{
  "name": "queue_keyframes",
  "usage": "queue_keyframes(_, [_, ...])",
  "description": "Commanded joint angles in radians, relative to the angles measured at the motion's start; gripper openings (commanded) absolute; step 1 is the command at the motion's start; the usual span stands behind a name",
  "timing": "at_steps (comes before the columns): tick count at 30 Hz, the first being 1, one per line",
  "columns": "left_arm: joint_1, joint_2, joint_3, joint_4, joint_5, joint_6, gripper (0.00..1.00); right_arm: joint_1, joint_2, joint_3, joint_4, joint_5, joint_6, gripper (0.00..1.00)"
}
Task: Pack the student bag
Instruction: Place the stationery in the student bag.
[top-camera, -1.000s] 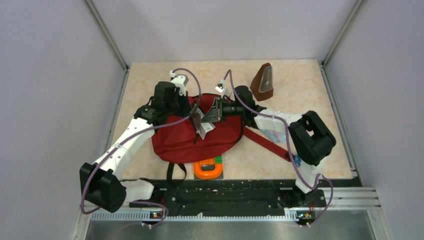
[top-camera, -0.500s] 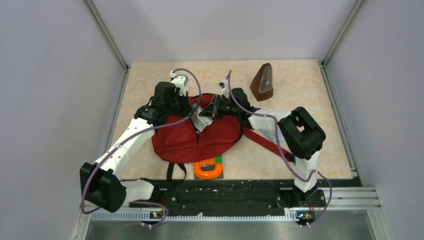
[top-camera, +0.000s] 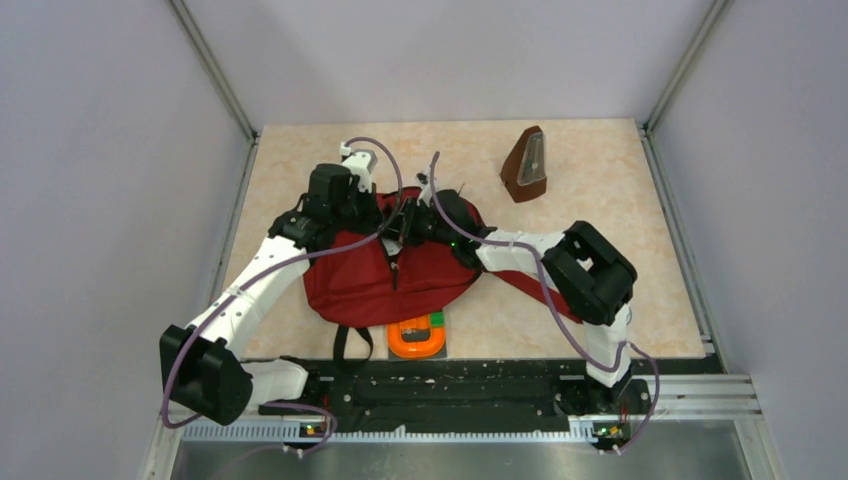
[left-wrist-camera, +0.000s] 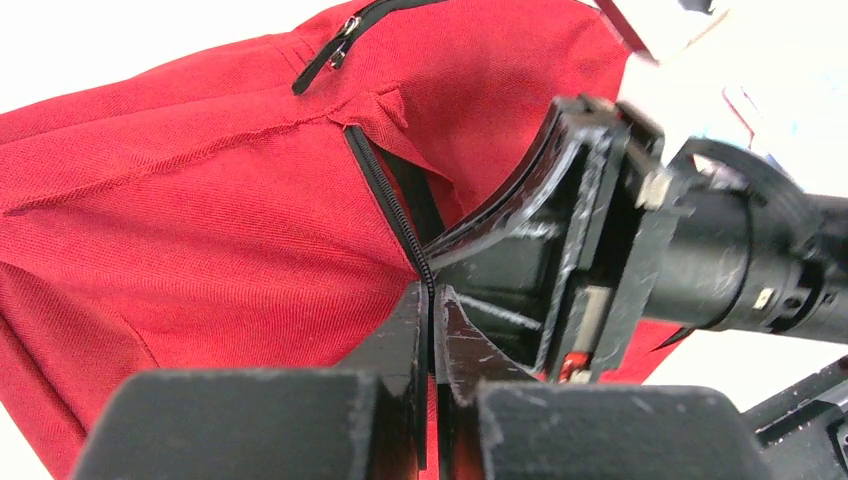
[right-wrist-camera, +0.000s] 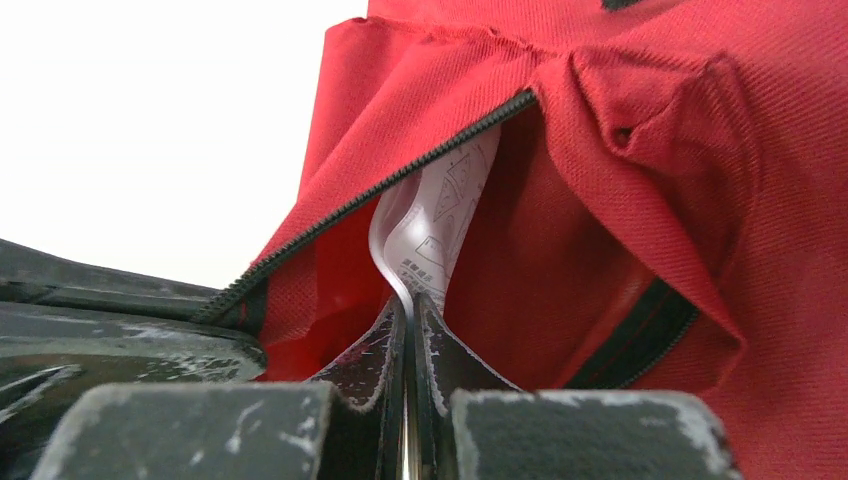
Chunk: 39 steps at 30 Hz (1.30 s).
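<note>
Top external view puts the student bag (top-camera: 400, 280) on the table (top-camera: 620, 200), left of centre and near the front edge, lying flat with both arms meeting over its upper part. Its zipper (left-wrist-camera: 390, 200) is undone, and the left wrist view shows why the mouth stands open: the left gripper (left-wrist-camera: 432, 295) has its fingers pressed together on the zipper edge of the red fabric, lifting that lip so the pocket gapes instead of sagging shut. Into that gap comes the right gripper (right-wrist-camera: 410, 300), its fingers pinched tight on the lower edge of a white printed sheet (right-wrist-camera: 440, 210). The sheet curves upward from the grip and its far end already sits behind the zipper line, inside the red interior. Holding the sheet by its trailing edge probably lets the leading end slide in first without the fingers catching the opening. The two grippers are very close, the right one just beside the left's fingertips, so a collision or a crumpled sheet looks like the main risk. Further out, a brown pyramid-shaped object (top-camera: 525, 165) stands upright toward the back right, well apart from the bag, and an orange-and-green item (top-camera: 417, 338) lies at the front edge, touching or just beside the bag's lower side.
</note>
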Motion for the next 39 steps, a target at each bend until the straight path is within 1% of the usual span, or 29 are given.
queue_keyframes(1, [-0.011,-0.062,0.011,0.071,0.065,-0.005,0.00,0.053,0.048,0.036,0.064,0.157,-0.020,0.00])
queue_keyframes(6, [-0.012,-0.059,0.010,0.075,0.076,-0.014,0.00,0.088,0.111,0.025,0.129,0.157,-0.008,0.00])
queue_keyframes(12, [-0.012,-0.058,0.013,0.075,0.078,-0.018,0.00,0.143,0.142,-0.008,0.274,0.191,-0.002,0.00])
queue_keyframes(14, [-0.011,-0.062,0.010,0.078,0.077,-0.020,0.00,0.150,0.150,-0.006,0.292,0.184,-0.003,0.05])
queue_keyframes(16, [-0.012,-0.063,0.008,0.078,0.077,-0.020,0.00,0.151,0.141,-0.023,0.298,0.183,-0.007,0.13])
queue_keyframes(20, [-0.012,-0.064,0.009,0.078,0.073,-0.020,0.00,0.151,0.043,-0.117,0.320,0.243,-0.080,0.30])
queue_keyframes(22, [-0.012,-0.068,0.009,0.077,0.066,-0.020,0.00,0.151,-0.012,-0.146,0.280,0.261,-0.135,0.38])
queue_keyframes(23, [-0.012,-0.070,0.009,0.077,0.060,-0.019,0.00,0.151,-0.038,-0.157,0.253,0.289,-0.158,0.43])
queue_keyframes(26, [-0.012,-0.077,0.007,0.075,0.040,-0.016,0.00,0.150,-0.122,-0.202,0.191,0.311,-0.228,0.57])
queue_keyframes(28, [-0.012,-0.080,0.003,0.079,0.027,-0.015,0.00,0.150,-0.184,-0.234,0.152,0.345,-0.257,0.64])
queue_keyframes(30, [-0.012,-0.080,0.000,0.081,0.015,-0.015,0.00,0.149,-0.241,-0.259,0.088,0.389,-0.270,0.69])
queue_keyframes(33, [-0.012,-0.085,-0.003,0.080,-0.010,-0.018,0.00,0.149,-0.310,-0.275,-0.064,0.476,-0.269,0.74])
queue_keyframes(38, [-0.012,-0.096,-0.010,0.089,-0.028,-0.018,0.00,0.146,-0.388,-0.298,-0.212,0.577,-0.292,0.81])
queue_keyframes(39, [-0.012,-0.096,-0.011,0.090,-0.030,-0.018,0.00,0.144,-0.401,-0.293,-0.250,0.598,-0.298,0.84])
